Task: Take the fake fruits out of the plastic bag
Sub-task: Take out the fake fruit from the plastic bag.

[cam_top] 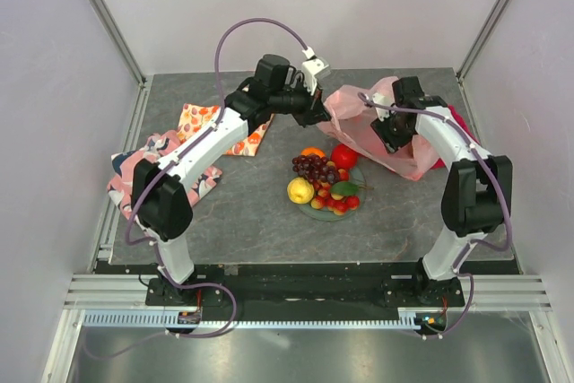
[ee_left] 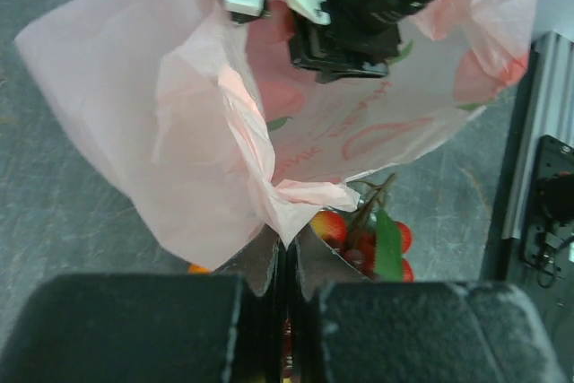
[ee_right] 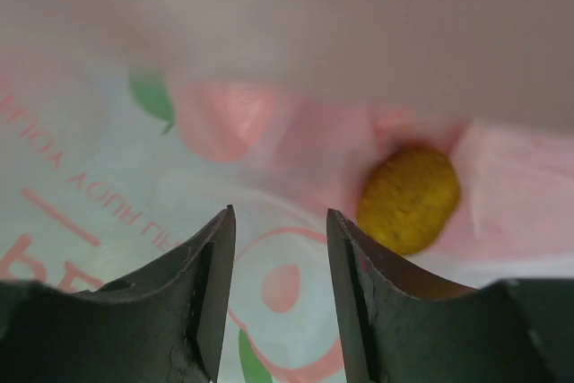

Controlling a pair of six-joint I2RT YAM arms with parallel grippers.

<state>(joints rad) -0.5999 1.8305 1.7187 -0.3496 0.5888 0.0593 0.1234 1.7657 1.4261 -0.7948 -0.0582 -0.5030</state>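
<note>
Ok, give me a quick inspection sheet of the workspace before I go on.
Surface: grey table.
Job's things: plastic bag pinched at its edge; fake fruits heaped on a plate; one yellow fruit inside the bag.
Clutter: fruit-printed cloth, pink-and-navy cloth, red cloth.
Grippers: left gripper shut on the bag's edge; right gripper open inside the bag.
Cables: purple cable loops high above the table.
Surroundings: pale walls, metal frame.
</note>
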